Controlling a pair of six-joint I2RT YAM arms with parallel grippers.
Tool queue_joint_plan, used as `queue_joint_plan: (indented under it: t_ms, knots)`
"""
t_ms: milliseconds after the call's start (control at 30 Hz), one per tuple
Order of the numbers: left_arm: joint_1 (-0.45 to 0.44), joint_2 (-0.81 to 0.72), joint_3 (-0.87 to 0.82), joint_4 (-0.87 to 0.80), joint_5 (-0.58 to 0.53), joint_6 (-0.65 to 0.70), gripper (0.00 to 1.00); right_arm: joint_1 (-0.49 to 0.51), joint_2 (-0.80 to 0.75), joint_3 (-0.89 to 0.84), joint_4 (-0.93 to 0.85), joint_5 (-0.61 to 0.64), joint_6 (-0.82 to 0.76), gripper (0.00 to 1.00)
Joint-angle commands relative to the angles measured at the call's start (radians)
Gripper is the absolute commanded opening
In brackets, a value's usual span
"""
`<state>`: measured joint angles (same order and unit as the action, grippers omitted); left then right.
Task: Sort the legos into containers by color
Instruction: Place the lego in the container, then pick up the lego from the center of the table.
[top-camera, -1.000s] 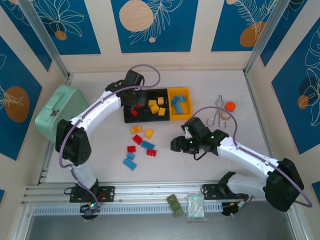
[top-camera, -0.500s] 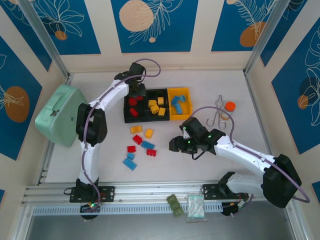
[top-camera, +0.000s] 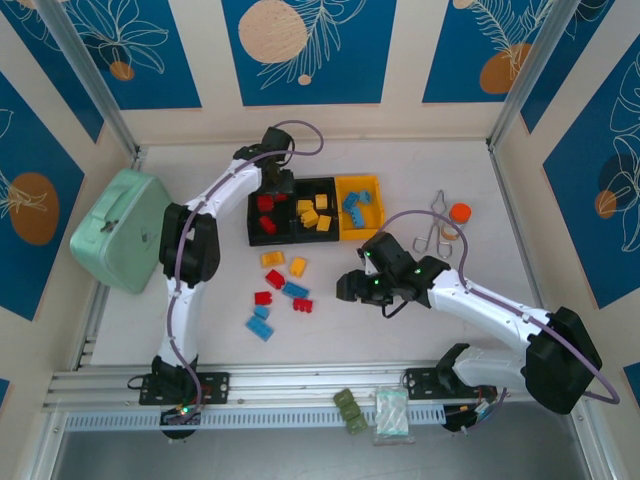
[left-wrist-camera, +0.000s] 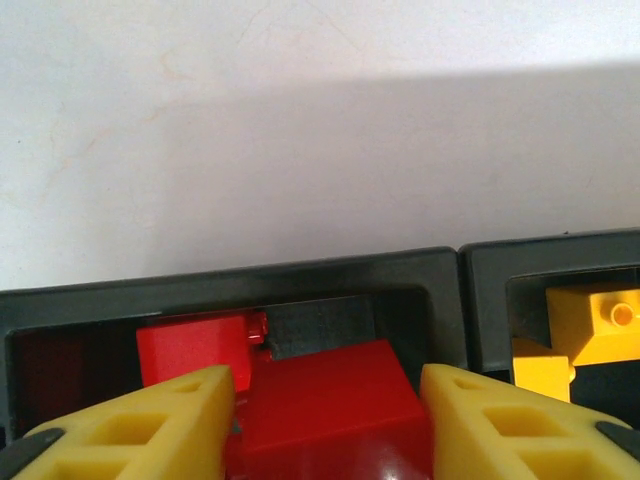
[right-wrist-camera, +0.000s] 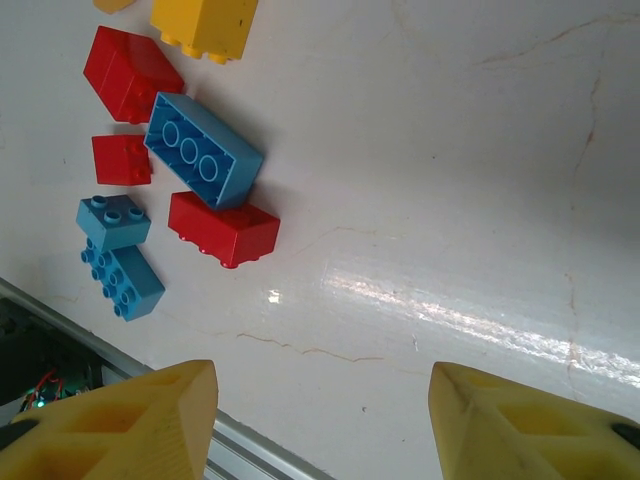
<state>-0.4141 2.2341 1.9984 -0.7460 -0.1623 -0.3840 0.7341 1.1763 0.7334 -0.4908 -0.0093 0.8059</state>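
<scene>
Three containers (top-camera: 300, 241) are set by the table's (top-camera: 500, 190) far edge; over the left one, where reds are gathered, a red lego (left-wrist-camera: 330, 405) is framed by the left end effector (top-camera: 274, 187), though whether it is gripped cannot be told. The right end effector (top-camera: 350, 288) is held spread and empty beside loose legos (right-wrist-camera: 205, 165).

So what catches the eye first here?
The bright bricks: red, yellow and blue ones sorted into three bins at the table's far middle, more scattered just in front. The left gripper hangs over the left black bin, a red brick between its fingers.
</scene>
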Motion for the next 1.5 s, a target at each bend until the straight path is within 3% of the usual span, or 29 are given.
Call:
queue_joint_plan:
  t_ms: [0,367,800,933,1133,1300,1467]
  knots:
    - [0.011,-0.013,0.029,-0.023,0.006,0.008,0.54,0.011,0.003,0.032,-0.026,0.009,0.012,0.58]
    - [-0.016,-0.223,-0.114,-0.004,0.091,0.0,0.57,0.02,-0.027,0.035,-0.041,0.026,-0.009,0.58]
    - [-0.097,-0.686,-0.684,0.027,0.205,0.033,0.58,0.034,-0.066,0.043,-0.049,0.005,-0.112,0.6]
    - [-0.101,-0.825,-0.865,0.058,0.192,-0.068,0.6,0.048,-0.054,0.047,-0.022,-0.002,-0.12,0.61]
    - [-0.121,-0.973,-1.135,0.227,0.2,-0.375,0.67,0.096,0.005,0.07,0.016,0.017,-0.104,0.64]
    - [-0.159,-0.976,-1.238,0.299,0.158,-0.506,0.68,0.164,0.031,0.075,0.052,0.062,-0.111,0.66]
    - [-0.182,-0.932,-1.23,0.314,0.134,-0.538,0.69,0.192,0.063,0.092,0.049,0.082,-0.12,0.66]
